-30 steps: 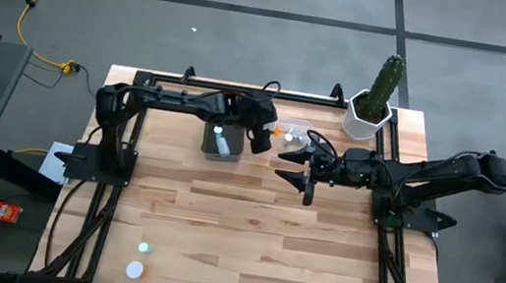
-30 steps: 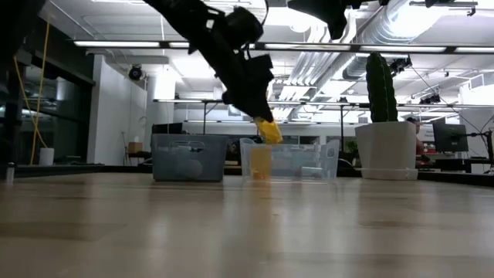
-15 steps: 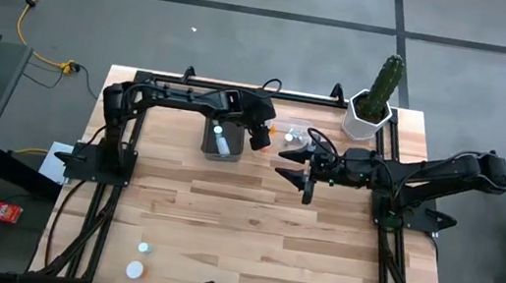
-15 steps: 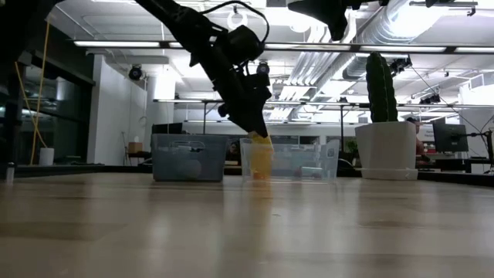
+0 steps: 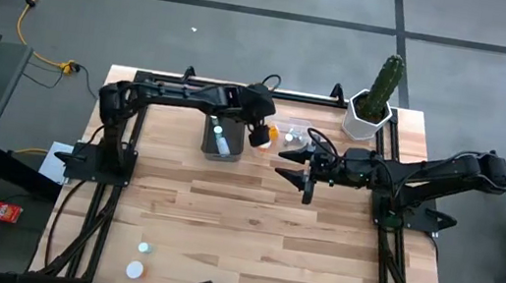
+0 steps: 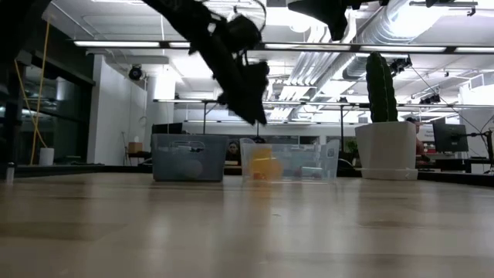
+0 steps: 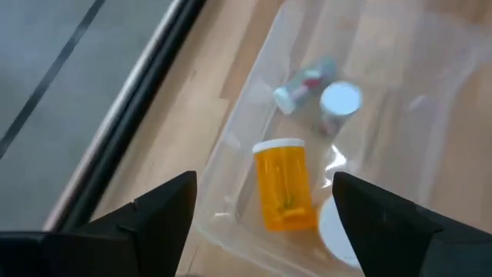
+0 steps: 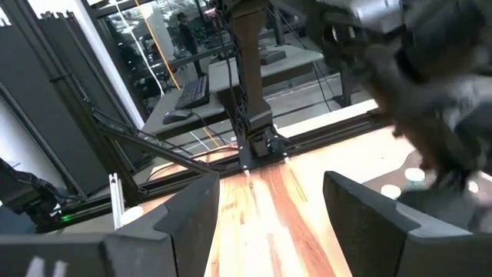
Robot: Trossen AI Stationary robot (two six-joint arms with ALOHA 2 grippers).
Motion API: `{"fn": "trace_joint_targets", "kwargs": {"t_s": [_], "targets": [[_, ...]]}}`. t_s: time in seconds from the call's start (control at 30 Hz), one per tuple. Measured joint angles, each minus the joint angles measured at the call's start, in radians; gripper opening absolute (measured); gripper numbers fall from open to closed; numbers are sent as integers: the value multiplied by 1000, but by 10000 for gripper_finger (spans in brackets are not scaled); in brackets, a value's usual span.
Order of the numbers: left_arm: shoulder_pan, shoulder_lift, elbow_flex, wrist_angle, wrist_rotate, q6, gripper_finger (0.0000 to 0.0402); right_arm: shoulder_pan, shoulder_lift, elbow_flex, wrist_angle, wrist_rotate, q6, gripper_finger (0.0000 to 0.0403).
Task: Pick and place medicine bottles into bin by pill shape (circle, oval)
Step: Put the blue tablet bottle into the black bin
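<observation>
An orange medicine bottle (image 7: pixel 284 185) with a white cap lies on its side in the clear bin (image 7: pixel 254 115), also seen as orange bottle (image 6: pixel 265 166) in the low view. Beside it rest a clear bottle (image 7: pixel 304 83) and a white-capped one (image 7: pixel 340 104). My left gripper (image 5: pixel 262 135) hangs open just above that bin's left end, holding nothing; its fingers frame the orange bottle in the wrist view. My right gripper (image 5: pixel 300 173) stands open and level over the table's middle right. Two more bottles (image 5: pixel 144 247) (image 5: pixel 134 269) stand near the front left.
A grey bin (image 5: pixel 221 140) with a bottle inside sits left of the clear bin (image 5: pixel 298 136). A white pot with a cactus (image 5: pixel 369 113) stands at the far right corner. Bare wood lies between the bins and the near edge.
My left gripper has opened and let go of the orange bottle, which has dropped from the fingertips into the clear bin and now lies on its side. The gripper has drawn slightly up from the bin.
</observation>
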Motion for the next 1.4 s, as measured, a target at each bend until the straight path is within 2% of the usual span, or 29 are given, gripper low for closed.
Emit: {"fn": "trace_joint_targets", "kwargs": {"t_s": [0.17, 0.3, 0.4, 0.57, 0.67, 0.8, 1.0, 1.4], "targets": [[0, -127, 26, -53, 65, -48, 295, 0, 0, 0, 8, 0, -1, 226], [-17, -308, -38, 16, 137, -164, 293, 0, 0, 0, 9, -2, -1, 226], [-67, -458, -161, 148, 155, -230, 287, 0, 0, 0, 7, -6, -1, 226], [-225, -720, -451, 474, 128, -320, 281, 2, 0, 0, 7, -25, -1, 226], [-346, -840, -616, 603, 48, -358, 280, 2, 0, 0, 7, -28, -1, 226], [-504, -960, -772, 654, -87, -374, 280, 2, 0, 0, 7, -29, -2, 226], [-625, -1037, -869, 653, -199, -374, 280, 2, 0, 0, 7, -29, -9, 226], [-636, -1041, -870, 659, -216, -340, 280, 2, 0, 0, 7, -30, -9, 226]]}}
